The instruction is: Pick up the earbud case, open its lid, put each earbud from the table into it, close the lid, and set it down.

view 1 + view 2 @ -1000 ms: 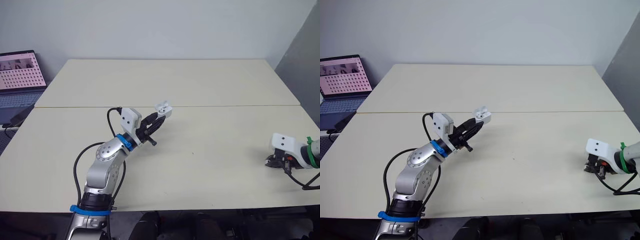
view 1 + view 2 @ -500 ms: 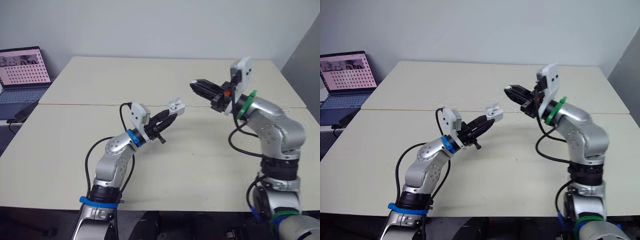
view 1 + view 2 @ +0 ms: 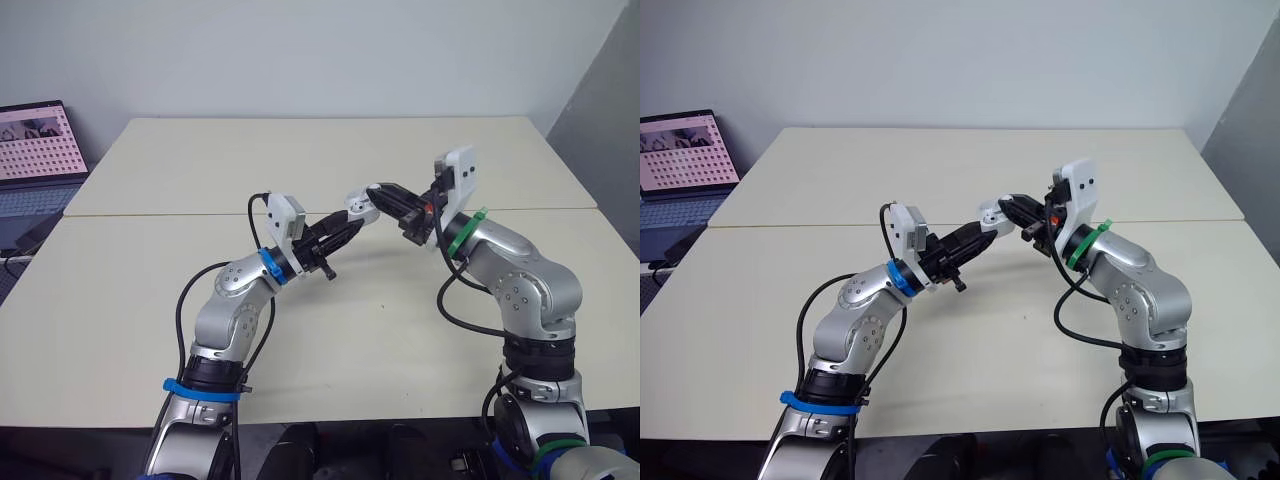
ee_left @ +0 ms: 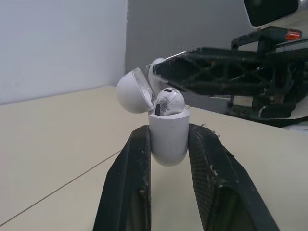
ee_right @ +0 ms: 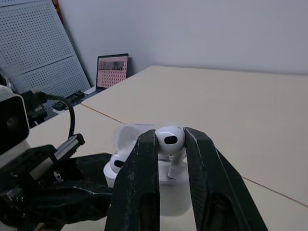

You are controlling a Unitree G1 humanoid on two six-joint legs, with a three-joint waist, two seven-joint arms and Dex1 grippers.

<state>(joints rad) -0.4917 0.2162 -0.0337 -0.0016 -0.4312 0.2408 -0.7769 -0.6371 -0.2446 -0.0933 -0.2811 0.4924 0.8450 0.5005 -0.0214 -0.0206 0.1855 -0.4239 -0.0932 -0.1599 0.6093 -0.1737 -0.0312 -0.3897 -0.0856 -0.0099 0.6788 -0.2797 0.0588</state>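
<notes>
Right wrist view: right gripper clamped on white earbud; stem partly masked by fingers. Just beyond it, earbud case with lid hinged open, gripped by left gripper above table. Seated earbud occupies one bay; second bay hidden. Contact between white earbud and case not discernible. Laptop left of table, cut off by frame edge.

earbud pinched at the open earbud case
right gripper fingers clamp the white earbud, case lid up just beyond it; laptop past the table edge.
</notes>
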